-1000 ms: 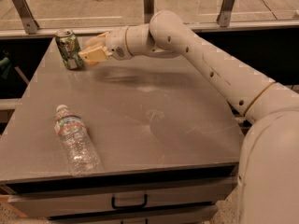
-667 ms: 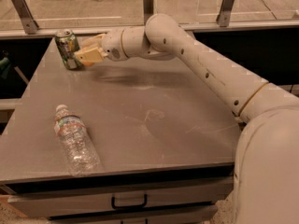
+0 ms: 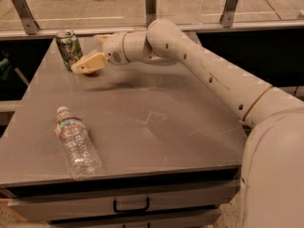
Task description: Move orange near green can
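Note:
The green can (image 3: 69, 42) stands upright at the table's far left corner. My gripper (image 3: 88, 64) is just right of the can, low over the table, reaching in from the right. It is open at the orange (image 3: 93, 71), of which only a small orange sliver shows under the cream fingers (image 3: 87, 61). No gap shows between the gripper and the can.
A clear plastic water bottle (image 3: 76, 144) lies on its side at the front left of the grey table (image 3: 166, 127). A rail with metal posts (image 3: 151, 4) runs behind the table. A drawer handle (image 3: 131, 206) is below the front edge.
The gripper has moved a little left and down, closer to the can and the tabletop. The can and the bottle have not moved.

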